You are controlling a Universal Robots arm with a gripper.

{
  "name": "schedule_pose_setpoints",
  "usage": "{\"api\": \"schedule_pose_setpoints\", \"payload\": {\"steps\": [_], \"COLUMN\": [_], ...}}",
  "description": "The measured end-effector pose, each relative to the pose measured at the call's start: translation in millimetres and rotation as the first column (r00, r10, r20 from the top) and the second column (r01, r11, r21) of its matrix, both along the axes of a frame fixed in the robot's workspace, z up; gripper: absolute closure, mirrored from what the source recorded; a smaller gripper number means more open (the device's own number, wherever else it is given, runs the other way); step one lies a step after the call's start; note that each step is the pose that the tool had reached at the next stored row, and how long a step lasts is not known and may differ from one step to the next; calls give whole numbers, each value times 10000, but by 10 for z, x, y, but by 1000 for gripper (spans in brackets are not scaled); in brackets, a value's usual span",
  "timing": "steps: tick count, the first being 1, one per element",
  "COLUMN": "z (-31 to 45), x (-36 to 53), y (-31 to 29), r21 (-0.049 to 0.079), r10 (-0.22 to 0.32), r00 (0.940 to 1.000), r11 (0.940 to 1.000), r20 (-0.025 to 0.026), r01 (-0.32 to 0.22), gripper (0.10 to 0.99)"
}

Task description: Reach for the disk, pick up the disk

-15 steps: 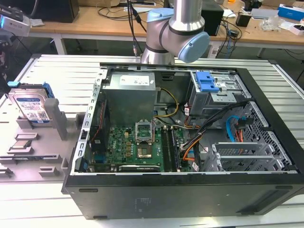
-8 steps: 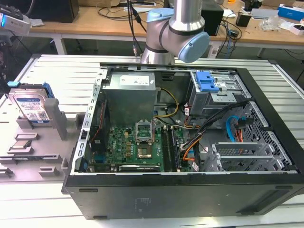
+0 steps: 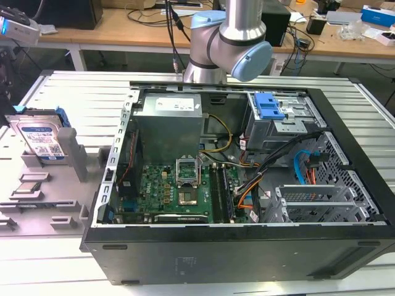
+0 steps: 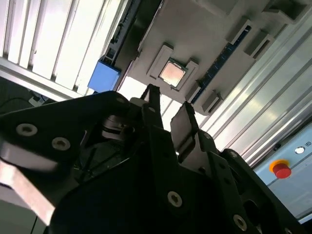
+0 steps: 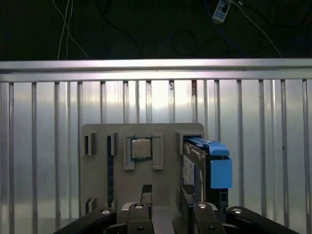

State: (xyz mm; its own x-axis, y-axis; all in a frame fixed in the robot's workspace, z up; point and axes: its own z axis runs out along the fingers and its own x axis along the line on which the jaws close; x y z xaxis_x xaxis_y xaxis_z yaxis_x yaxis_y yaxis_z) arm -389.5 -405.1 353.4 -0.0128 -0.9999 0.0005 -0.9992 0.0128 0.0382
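Observation:
The disk (image 3: 38, 139) is a silver hard drive with a white-and-blue label and a blue bracket. It stands on edge in a slot of the grey holder plate (image 3: 68, 209) at the exterior view's left. In the first wrist view the disk (image 5: 214, 168) shows edge-on with its blue bracket. My gripper (image 5: 166, 199) hangs high above the plate, close to the disk. In the second wrist view the gripper (image 4: 168, 105) is open with nothing between its fingers, and the blue bracket (image 4: 104, 76) lies off to one side.
An open black computer case (image 3: 234, 253) fills the middle of the slatted metal table (image 3: 74, 92), with a silver power supply box (image 3: 170, 126) and a blue latch piece (image 3: 268, 106) inside. The arm's joints (image 3: 228, 43) rise behind it. A red button (image 4: 281, 169) sits beyond the table.

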Motion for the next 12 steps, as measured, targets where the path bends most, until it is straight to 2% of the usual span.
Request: {"api": "schedule_pose_setpoints", "payload": {"steps": [1,3,6,8,11,12], "z": [0,0,0,0,0,0], "x": [0,0,0,0,0,0], "y": [0,0,3,31,153,176], "r21": [0,0,0,0,0,0], "r10": [2,7,12,11,12,13], "r00": [10000,10000,10000,10000,10000,10000], "r11": [10000,10000,10000,10000,10000,10000], "r20": [0,0,1,0,0,0], "r01": [-2,-7,-12,-11,-12,-13], "gripper": [729,604,604,604,604,604]}}
